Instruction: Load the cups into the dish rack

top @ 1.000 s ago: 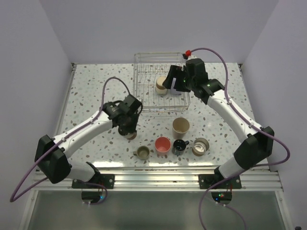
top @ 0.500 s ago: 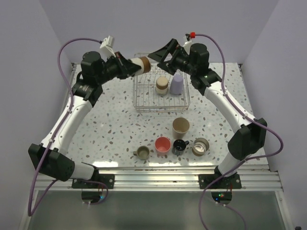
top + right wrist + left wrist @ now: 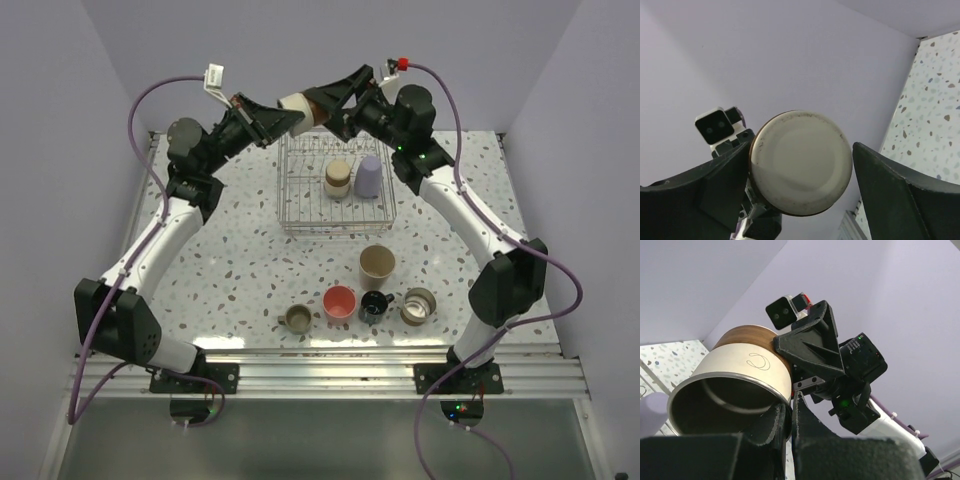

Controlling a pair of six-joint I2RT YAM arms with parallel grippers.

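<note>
Speckled worktop (image 3: 220,250), plain lavender walls (image 3: 330,50).

- Rack (image 3: 300,205) sits upper centre of the top view, on the worktop.
- In the rack: lavender cup (image 3: 369,177) upside down on the right. Beige cup (image 3: 337,178) is just left of it. It may be two stacked, hard to tell from above.
- Lower centre, on the worktop in a loose row left to right: small metal cup (image 3: 298,318), coral cup (image 3: 339,302), black mug (image 3: 375,305), metal cup (image 3: 418,306).
- Tan cup (image 3: 377,264) stands just behind the mug, between the row and the rack.
- Both arms are raised, meeting in the air at top centre of the frame, above the rack's far edge.
- Left gripper (image 3: 278,115) is clamped on the rim wall of the held cup (image 3: 298,103), one finger inside and one outside. The cup is cream with a brown band near its base, lying on its side, base pointing right.
- Right gripper (image 3: 325,105) has its jaws spread wide, one finger either side of the cup's base.
- Right wrist view shows a clear gap at the right-hand finger. The left-hand finger overlaps the cup's edge, so contact can't be told.
</note>
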